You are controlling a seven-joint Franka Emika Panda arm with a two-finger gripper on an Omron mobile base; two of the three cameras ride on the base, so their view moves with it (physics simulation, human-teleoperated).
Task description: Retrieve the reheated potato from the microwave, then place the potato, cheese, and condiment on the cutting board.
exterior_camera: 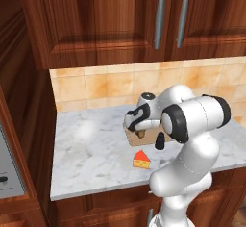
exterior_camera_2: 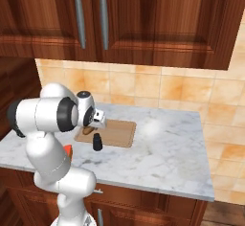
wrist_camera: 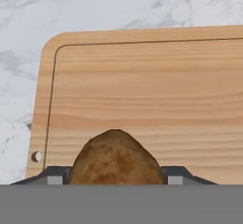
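Observation:
The brown potato (wrist_camera: pixel 113 159) sits between my gripper's (wrist_camera: pixel 113 176) two finger tips, which press its sides, at the near-left part of the wooden cutting board (wrist_camera: pixel 142 85). In the left base view the gripper (exterior_camera: pixel 139 131) is low over the board (exterior_camera: pixel 130 138) with the potato (exterior_camera: pixel 141 134) under it. Whether the potato rests on the board I cannot tell. The orange cheese (exterior_camera: pixel 141 159) wedge lies on the counter in front of the board. The dark condiment (exterior_camera: pixel 160 141) shaker stands at the board's front edge, also seen as the condiment (exterior_camera_2: pixel 97 142) from the right. A grey microwave (exterior_camera: pixel 8 168) edge shows at far left.
The marble counter (exterior_camera: pixel 91 149) runs left of the board and also right of it as counter (exterior_camera_2: pixel 167 148). A tiled backsplash (exterior_camera: pixel 96 86) rises behind, with wooden wall cabinets (exterior_camera_2: pixel 143 14) overhead. My own white arm (exterior_camera: pixel 192 120) hangs over the counter's front edge.

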